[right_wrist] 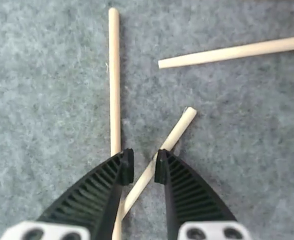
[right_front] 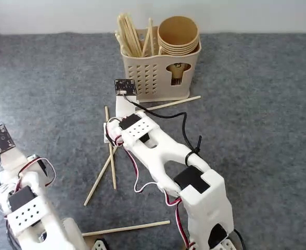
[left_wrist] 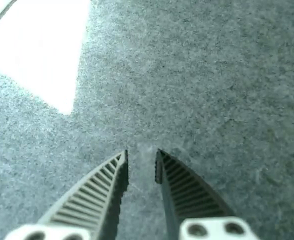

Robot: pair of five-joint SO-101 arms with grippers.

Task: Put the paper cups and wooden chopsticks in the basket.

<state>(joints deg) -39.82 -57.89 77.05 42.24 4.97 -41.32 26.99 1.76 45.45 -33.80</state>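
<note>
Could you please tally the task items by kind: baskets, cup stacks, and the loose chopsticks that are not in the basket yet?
Basket: 1
Stack of paper cups: 1
Loose chopsticks: 4
Total: 6
The bundled chopsticks standing in the basket are too tightly bunched to count.

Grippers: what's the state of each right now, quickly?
Left gripper: jaws slightly open, empty, over the carpet.
Right gripper: jaws slightly open, straddling a chopstick that lies flat, not clamped on it.
</note>
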